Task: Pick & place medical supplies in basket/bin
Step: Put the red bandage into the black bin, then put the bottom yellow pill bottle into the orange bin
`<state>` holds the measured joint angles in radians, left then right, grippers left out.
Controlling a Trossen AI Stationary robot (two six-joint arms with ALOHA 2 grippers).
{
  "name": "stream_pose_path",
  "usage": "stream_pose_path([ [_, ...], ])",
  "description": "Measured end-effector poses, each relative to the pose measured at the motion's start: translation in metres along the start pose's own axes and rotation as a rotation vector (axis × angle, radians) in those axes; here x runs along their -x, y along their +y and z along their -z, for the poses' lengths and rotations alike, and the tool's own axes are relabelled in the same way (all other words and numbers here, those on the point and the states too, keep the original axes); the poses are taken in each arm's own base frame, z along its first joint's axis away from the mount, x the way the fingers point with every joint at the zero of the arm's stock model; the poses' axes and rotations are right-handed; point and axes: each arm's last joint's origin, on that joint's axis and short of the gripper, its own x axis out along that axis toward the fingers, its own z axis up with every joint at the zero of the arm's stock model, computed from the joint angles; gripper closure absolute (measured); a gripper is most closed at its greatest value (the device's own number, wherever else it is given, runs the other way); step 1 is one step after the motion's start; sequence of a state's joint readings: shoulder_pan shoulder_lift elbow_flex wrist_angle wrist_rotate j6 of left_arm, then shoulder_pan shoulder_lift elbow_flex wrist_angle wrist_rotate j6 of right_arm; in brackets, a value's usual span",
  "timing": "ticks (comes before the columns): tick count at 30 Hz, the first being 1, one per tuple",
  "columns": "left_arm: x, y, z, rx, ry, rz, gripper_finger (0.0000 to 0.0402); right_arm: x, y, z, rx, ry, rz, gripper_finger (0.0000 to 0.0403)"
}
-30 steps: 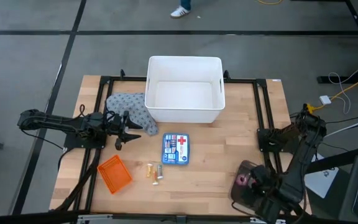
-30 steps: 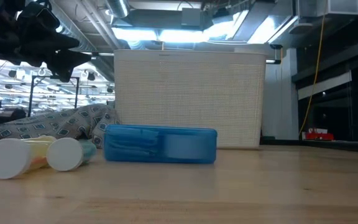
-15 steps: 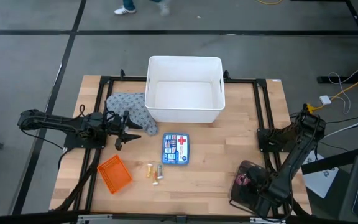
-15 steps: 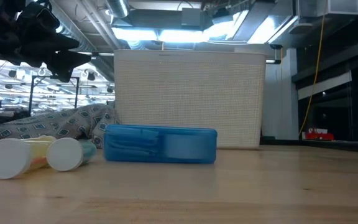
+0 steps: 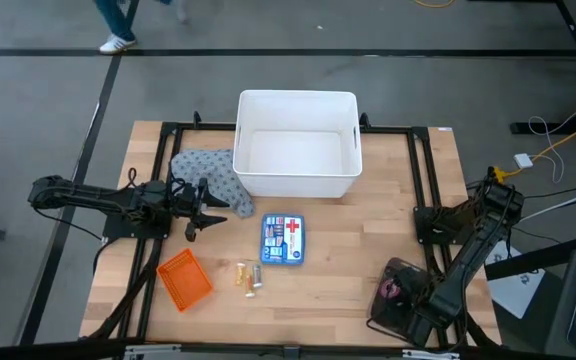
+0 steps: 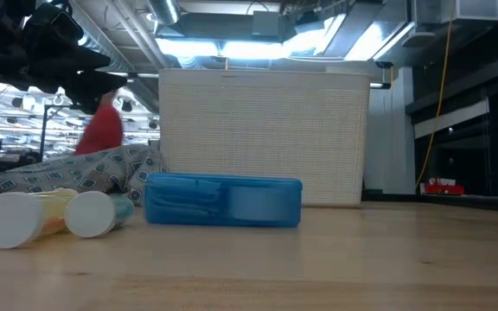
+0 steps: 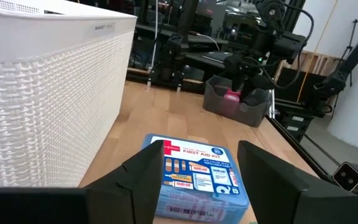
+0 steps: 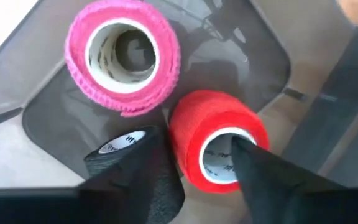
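From the high view, the white bin stands at the far middle of the tabletop, with nothing inside that can be seen. The grey cloth lies just beside its left wall, the orange basket sits near the front left, and the small vials lie between the basket and a blue first-aid box. The left pincer hovers beside the cloth. The right pincer is low over a dark tray at the front right.

In the low view, the vials lie on their sides in front of the cloth, with the bin behind.

In the left wrist view, the left pincer is spread apart and holds nothing; the first-aid box lies beyond it.

In the right wrist view, the right pincer is spread around the red tape roll, one finger going into its core, not yet closed. The pink tape roll and the black tape roll touch the red one. The risk is probably that a closing finger pushes on the black roll, so the red roll tilts or slips. The rolls look soft and crinkled, so they may squash a little
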<state>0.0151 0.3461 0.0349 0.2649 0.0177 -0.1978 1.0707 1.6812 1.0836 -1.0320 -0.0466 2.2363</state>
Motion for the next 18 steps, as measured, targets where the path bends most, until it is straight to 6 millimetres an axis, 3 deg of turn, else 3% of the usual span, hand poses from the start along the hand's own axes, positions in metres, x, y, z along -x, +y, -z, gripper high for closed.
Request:
stream_pose_path([
  [3, 0.000, 0.000, 0.000, 0.000, 0.000, -0.001, 0.0201, 0.004, 0.000, -0.002, -0.005, 0.010, -0.015, 0.0159],
  [7, 0.000, 0.000, 0.000, 0.000, 0.000, -0.002, 0.0201, 0.014, -0.002, -0.007, -0.012, 0.028, -0.041, 0.0139],
  [18, 0.000, 0.000, 0.000, 0.000, -0.001, -0.002, 0.0201, 0.040, -0.011, -0.015, -0.041, 0.085, -0.146, 0.0165],
])
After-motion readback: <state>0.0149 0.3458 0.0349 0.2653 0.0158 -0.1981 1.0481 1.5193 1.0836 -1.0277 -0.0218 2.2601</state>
